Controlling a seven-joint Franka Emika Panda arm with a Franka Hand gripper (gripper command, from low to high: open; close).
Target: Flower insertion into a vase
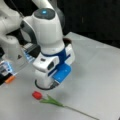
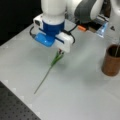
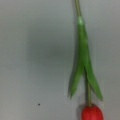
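Observation:
A red tulip lies flat on the grey table. Its red head is at a front view's lower left, and the thin stem runs off to the lower right. In the wrist view the head is at the bottom with the green leaves above it. My gripper hangs just above the head end of the flower without touching it, and its fingers are hidden under the hand. The dark-brown vase stands upright on the right, well away from the flower. A thin stalk shows in its mouth.
An orange piece and blue-lit gear sit by the robot's base. A black perforated board borders the table at a front view's lower left. The arm hides most of the vase in a front view.

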